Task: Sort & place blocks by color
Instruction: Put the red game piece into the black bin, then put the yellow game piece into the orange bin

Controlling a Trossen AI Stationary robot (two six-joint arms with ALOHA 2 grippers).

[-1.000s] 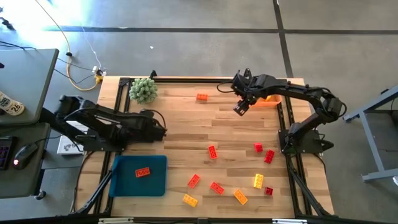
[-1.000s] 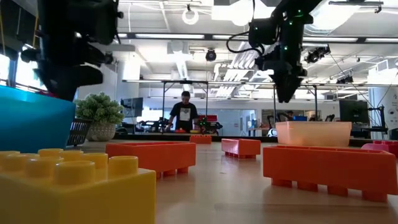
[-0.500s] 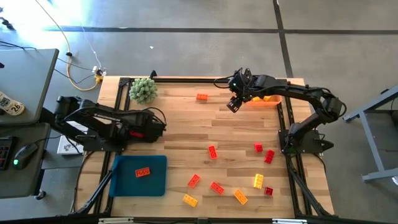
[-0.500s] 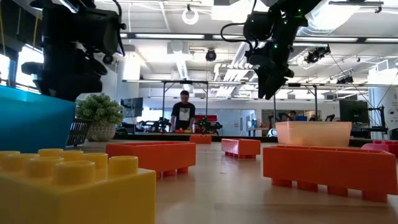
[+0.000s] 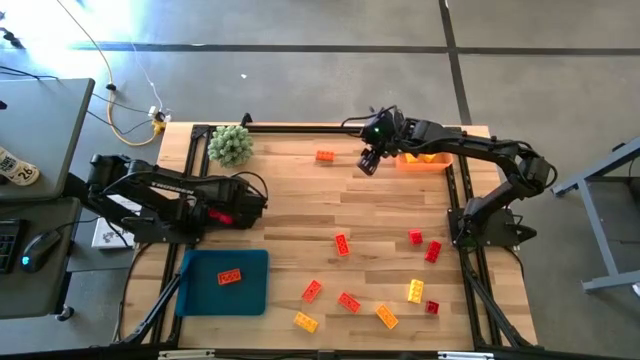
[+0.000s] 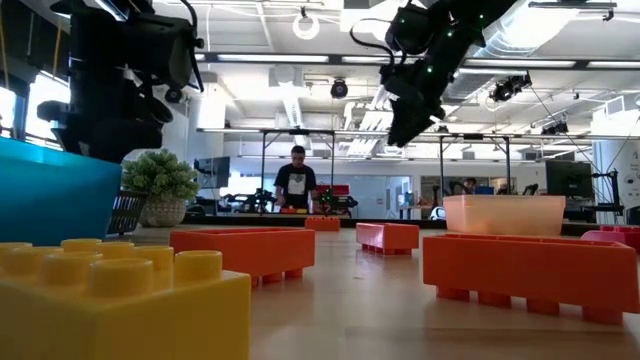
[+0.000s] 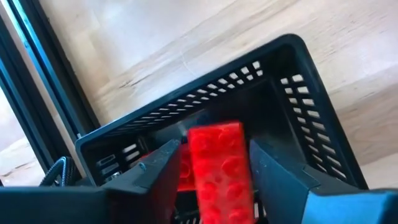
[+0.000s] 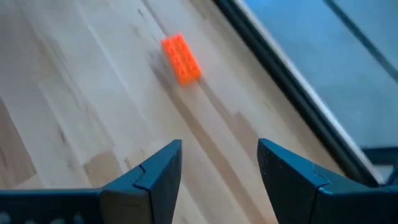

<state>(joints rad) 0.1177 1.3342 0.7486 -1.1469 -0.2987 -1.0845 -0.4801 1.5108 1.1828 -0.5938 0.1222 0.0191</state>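
Observation:
My left gripper (image 7: 214,180) stands open over a black slotted basket (image 7: 292,99) at the table's left, pointing steeply down. A red brick (image 7: 217,165) lies between its fingers, above another red brick (image 7: 183,169) in the basket. My right gripper (image 5: 368,163) hangs open and empty above the far side of the table, near a lone orange brick (image 8: 181,58). Several red and yellow blocks lie on the near right part of the table, among them a red block (image 5: 342,243) and a yellow block (image 5: 415,291). My left gripper's fingers stand on either side of the red brick's long sides. A gap shows between one finger (image 7: 158,171) and the brick. Whether the other finger (image 7: 273,168) touches the brick I cannot tell.
A blue tray (image 5: 250,290) at the near left holds one red brick (image 5: 230,276). An orange bin (image 5: 425,160) with yellow blocks stands at the far right. A green spiky plant ball (image 5: 230,145) sits at the far left corner. A person stands far behind the table (image 6: 297,180).
My right gripper has gone toward the table's left and far edges, away from the orange bin and toward the lone orange brick. It has tipped up from pointing steeply down. My left gripper has turned a little over the basket, so the red brick now shows from above.

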